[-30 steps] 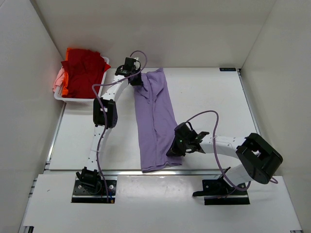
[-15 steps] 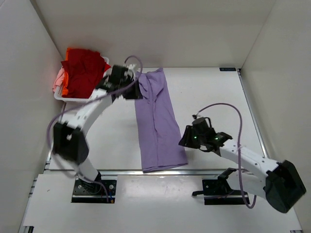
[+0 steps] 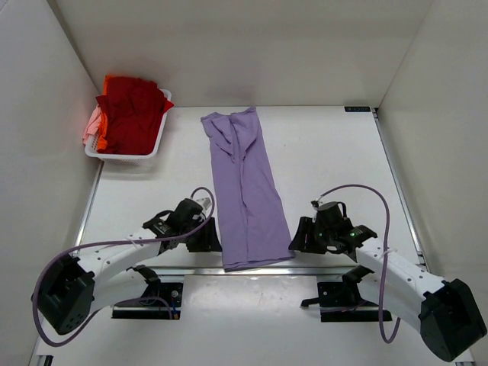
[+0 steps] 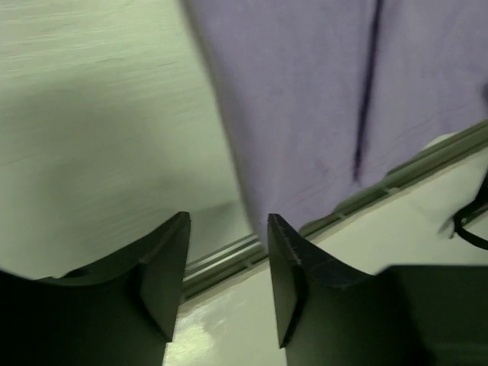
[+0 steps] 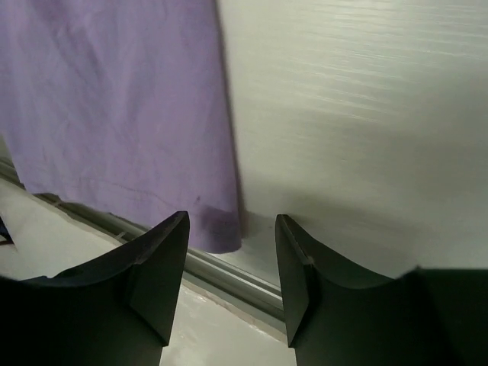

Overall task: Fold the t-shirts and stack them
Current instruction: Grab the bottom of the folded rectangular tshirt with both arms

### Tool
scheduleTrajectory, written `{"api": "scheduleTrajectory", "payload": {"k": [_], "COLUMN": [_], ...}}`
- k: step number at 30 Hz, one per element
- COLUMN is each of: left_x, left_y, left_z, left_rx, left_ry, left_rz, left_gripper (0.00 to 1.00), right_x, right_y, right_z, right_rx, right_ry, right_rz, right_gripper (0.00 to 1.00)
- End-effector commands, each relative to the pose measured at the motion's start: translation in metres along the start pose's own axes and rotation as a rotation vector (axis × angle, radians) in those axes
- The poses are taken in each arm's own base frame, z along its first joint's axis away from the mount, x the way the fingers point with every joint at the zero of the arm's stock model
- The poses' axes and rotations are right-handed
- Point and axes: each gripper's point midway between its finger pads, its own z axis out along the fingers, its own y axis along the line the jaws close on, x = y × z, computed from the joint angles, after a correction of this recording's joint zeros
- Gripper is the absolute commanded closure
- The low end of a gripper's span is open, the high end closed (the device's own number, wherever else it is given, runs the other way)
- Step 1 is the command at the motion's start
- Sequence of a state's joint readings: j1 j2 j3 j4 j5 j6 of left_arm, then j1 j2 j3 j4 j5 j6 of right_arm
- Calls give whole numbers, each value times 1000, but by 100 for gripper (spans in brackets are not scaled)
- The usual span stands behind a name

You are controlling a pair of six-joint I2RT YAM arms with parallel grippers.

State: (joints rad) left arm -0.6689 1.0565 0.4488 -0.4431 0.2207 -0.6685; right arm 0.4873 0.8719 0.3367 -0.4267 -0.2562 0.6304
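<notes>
A lavender t-shirt point(image 3: 245, 191) lies folded into a long strip down the middle of the table, its hem at the near edge. It also shows in the left wrist view point(image 4: 320, 99) and in the right wrist view point(image 5: 114, 99). My left gripper point(image 3: 212, 236) is open and empty, low by the strip's near left corner. My right gripper point(image 3: 299, 236) is open and empty, low by the near right corner. Red point(image 3: 131, 110), orange point(image 3: 116, 79) and pale pink point(image 3: 91, 124) t-shirts are heaped in the basket.
A white plastic basket point(image 3: 122, 155) stands at the far left of the table. A metal rail point(image 3: 335, 268) runs along the table's near edge, under the shirt's hem. White walls enclose the table on the left, the back and the right.
My left arm has let go of the shirt's far end and swung down to its near left corner. My right gripper has moved right, off the cloth, to the near right corner.
</notes>
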Motion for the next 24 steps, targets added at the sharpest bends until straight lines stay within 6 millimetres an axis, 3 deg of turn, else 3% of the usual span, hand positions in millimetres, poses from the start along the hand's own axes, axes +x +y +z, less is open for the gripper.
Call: {"api": "scheduleTrajectory", "payload": {"k": [1,8,14,17,18,19,20,21,22,24], "left_x": [-15,13,39,40,39,37,39,41,44,49], "left_y": [-30,-38,-19,-15,-17,-18,-19,-19,-19,-17], "left_z": [1,20,23,25,26,27,29,30,30,28], "left_rx": [92,77,35,27,31,30,27,20,8,1], "left_ry": [-86,-8,48,41,37,32,49,63,81,100], "left_rz": [-27,-18,-38,-63,-57,-54,-43,-29,-18,-2], "left_gripper": [43,41,42,45,55,63,79,93,99,100], "right_x": [12,27,30,38,39,43,45,46,48,55], "right_y": [12,17,28,28,32,31,32,36,38,37], "right_z": [5,13,18,24,24,26,27,28,27,26], "right_rx": [-54,-59,-70,-60,-65,-58,-58,-67,-72,-54], "right_ry": [42,115,165,205,209,222,238,241,245,265], "right_rz": [-17,-40,-65,-84,-93,-98,-97,-103,-109,-111], "right_gripper": [53,52,56,60,61,71,75,88,100,100]}}
